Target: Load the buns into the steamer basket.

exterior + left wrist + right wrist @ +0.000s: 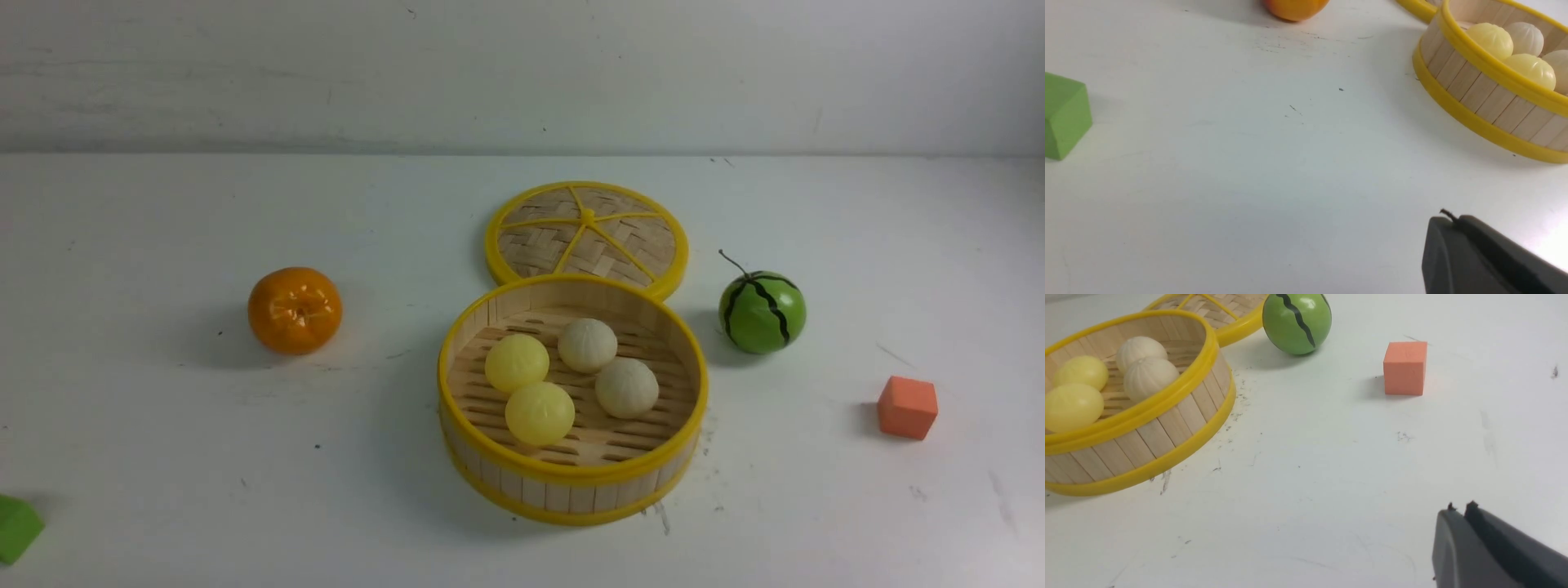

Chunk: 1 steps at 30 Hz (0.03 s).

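All four buns (571, 380) were seen lying in the basket (571, 482), two yellow on the left, two off-white on the right, so the task was judged complete. The left jaws were seen pressed together over bare table (1249, 163), holding nothing; the right jaws were likewise closed and empty, well apart from the basket. Little was left to go wrong. A careless retreat of either arm could have clipped the basket rim and jolted the buns. The lid (586, 233), touching the basket's far wall, could have been dragged along. The orange (295, 309) and melon (762, 311) might have been mistaken for buns.
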### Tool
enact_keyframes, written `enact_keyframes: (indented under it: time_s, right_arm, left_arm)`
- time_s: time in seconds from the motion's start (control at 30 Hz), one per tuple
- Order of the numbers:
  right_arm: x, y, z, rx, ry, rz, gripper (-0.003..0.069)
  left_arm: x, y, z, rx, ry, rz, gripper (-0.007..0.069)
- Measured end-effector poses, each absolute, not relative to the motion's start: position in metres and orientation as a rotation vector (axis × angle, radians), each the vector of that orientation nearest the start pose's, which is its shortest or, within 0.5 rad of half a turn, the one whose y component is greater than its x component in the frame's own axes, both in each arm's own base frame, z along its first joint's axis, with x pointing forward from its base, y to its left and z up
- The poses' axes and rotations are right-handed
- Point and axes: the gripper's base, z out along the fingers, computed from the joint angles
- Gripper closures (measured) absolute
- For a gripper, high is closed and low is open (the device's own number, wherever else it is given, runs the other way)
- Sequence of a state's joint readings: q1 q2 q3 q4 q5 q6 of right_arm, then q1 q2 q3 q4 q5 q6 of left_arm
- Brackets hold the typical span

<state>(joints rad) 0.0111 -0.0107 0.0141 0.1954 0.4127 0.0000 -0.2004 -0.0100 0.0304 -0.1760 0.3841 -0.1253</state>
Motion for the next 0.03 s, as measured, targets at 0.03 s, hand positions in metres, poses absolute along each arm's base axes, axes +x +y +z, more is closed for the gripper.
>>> enact_keyframes:
  time_s: [0.03]
  right_arm:
    - [0.0512,0.0077,0.1727,0.106,1.894,0.203,0.0631]
  left_arm:
    - [0.0501,-0.0163,0.1695,-0.039,1.901,-0.396,0.0634]
